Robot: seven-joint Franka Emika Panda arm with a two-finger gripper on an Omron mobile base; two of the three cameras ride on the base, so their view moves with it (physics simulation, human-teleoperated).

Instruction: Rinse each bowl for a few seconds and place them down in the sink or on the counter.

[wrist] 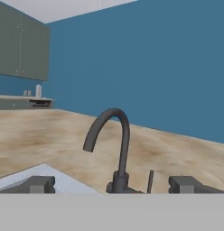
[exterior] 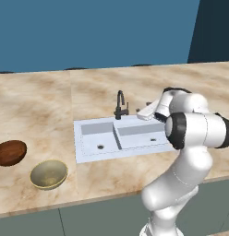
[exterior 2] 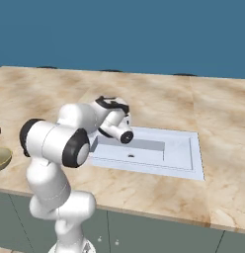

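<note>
Plainly, the hand (wrist: 112,184) gapes wide, holding nothing, facing the unlabelled faucet (wrist: 114,149).

So the wide beige-tan marble-patterned countertop (exterior: 42,106) has a white rectangular two-basin sink (exterior: 84,152) set into it, dark curved faucet (exterior: 120,105) at the back rim. Off to its left sit a dark reddish-brown wood-like bowl (exterior: 10,152) and a pale olive-gold bowl (exterior: 49,174), looks like slightly apart.
</note>
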